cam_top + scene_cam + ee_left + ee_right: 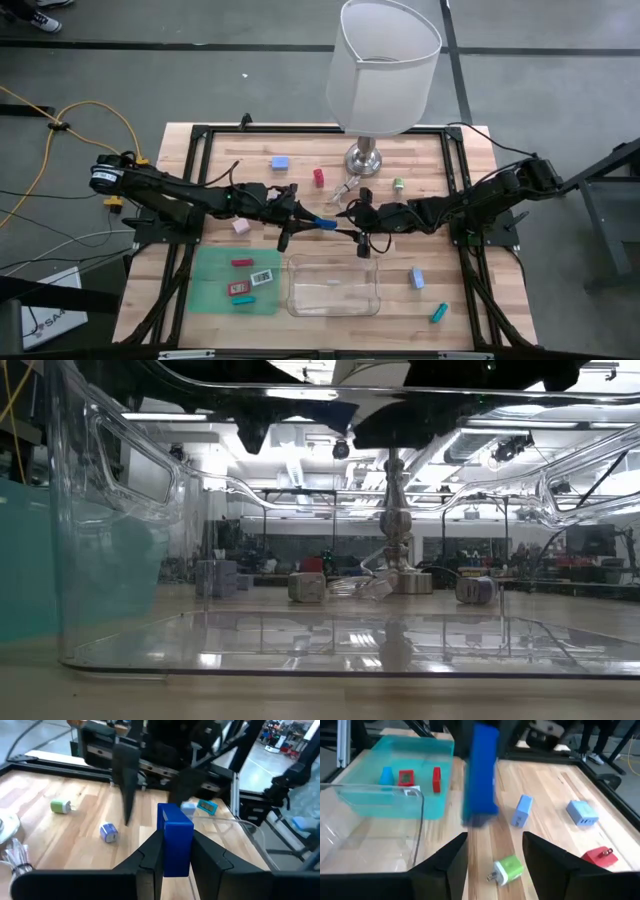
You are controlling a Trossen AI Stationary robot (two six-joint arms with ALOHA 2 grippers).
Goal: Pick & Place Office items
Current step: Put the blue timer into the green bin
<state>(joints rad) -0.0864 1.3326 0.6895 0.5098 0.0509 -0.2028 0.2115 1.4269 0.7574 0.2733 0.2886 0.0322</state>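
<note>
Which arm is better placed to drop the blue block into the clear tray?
Left: its pincer already grips the blue block near the tray; the right pincer is open.

Both arms reach inward and meet over the middle of the counter, stretched low and nearly level. The left claw [318, 222] is clamped on a blue block [174, 839], its two dark fingers [150, 857] pressing the block's sides. The right claw [352, 214] faces it from just beside, its fingers [447, 857] spread apart and gripping nothing.
</note>
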